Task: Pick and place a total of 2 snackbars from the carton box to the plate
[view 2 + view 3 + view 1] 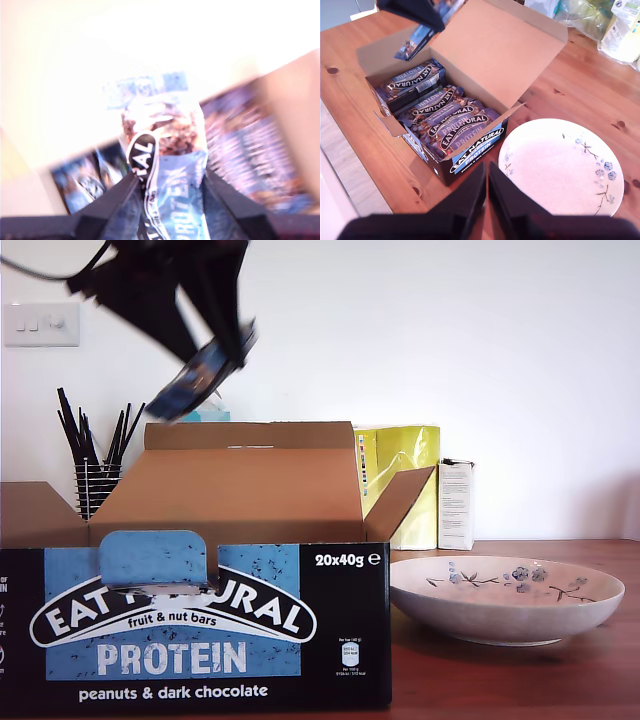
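Pretty blurry shot, but my first gripper has its two dark jaws pinched on a snackbar, one on each side of the wrapper. You can read "PROTEIN" on the blue part, nutty bar showing through the clear end. Smeared behind it: more snackbars in the carton box.

bright, even daylight. first wrist view blown out up top, heavy motion blur. exterior view sharp bar the blurred arm. second wrist view crisp, soft shadows.
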You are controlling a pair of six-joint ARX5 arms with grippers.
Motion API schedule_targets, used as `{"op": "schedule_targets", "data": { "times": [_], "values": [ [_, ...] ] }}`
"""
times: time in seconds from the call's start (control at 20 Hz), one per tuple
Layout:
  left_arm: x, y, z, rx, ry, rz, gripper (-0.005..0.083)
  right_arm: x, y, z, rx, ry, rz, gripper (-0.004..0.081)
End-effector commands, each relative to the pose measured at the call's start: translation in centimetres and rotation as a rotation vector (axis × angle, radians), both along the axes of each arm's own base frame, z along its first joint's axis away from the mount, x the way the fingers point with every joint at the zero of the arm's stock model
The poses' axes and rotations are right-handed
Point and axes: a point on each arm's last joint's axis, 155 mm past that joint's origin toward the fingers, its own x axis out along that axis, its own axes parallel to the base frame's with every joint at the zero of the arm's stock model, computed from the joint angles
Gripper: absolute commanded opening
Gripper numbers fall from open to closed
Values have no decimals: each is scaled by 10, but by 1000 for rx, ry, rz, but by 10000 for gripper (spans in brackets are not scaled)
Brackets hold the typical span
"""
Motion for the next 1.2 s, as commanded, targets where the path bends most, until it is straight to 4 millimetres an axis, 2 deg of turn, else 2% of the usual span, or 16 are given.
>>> {"op": "schedule_targets", "data": {
  "times": [0.0, 0.25, 0.4, 0.55, 0.7, 0.8, 1.05, 1.15],
  "values": [
    [-5, -8, -7, -15, -44, -40, 139, -2, -5, 7, 7, -41, -14, -13],
    [-12, -56, 27, -157, -269, -192, 139, -23, -34, 19, 44, -103, -107, -13],
    [-12, -95, 61, -276, -410, -281, 139, -37, -44, 15, 60, -87, -138, -13],
    [-6, -122, 76, -364, -483, -310, 139, -42, -51, 15, 80, -82, -173, -13],
    [2, -153, 72, -432, -530, -346, 139, -44, -52, 20, 94, -105, -172, -13],
    [7, -175, 62, -451, -536, -367, 139, -44, -52, 20, 94, -105, -172, -13],
    [19, -234, 23, -423, -472, -425, 139, -42, -50, 26, 108, -127, -167, -13],
    [26, -254, -1, -370, -405, -443, 139, -41, -50, 29, 115, -138, -166, -13]
  ]
}}
